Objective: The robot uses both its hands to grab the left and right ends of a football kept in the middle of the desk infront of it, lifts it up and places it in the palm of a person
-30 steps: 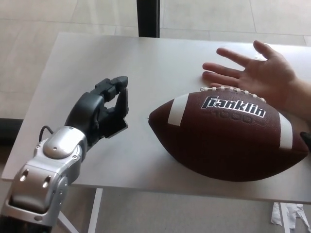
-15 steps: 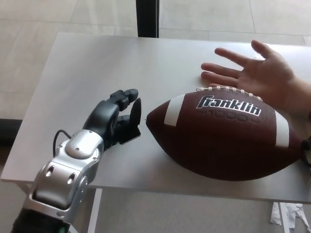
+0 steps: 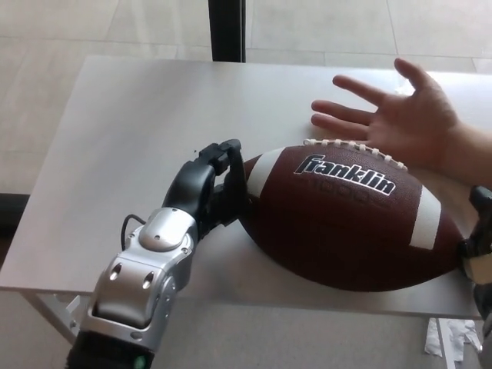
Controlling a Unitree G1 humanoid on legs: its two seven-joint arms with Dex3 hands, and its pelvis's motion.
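The big brown leather football with white stripes and white laces lies on the pale grey table, near the front edge and toward the right side. The robot's black left hand presses its spread fingers against the ball's left tip. Only a bit of the right hand peeks in at the right edge, touching the ball's other end; I cannot tell how its fingers are. A person's open palm waits just behind the ball.

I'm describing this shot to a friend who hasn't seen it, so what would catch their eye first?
The big brown football printed with "Franklin" fills the middle and right of the grey desk. The robot's black left hand presses against its left tip, on a silver forearm rising from the bottom left. Behind the ball, a person's open palm waits at the upper right.
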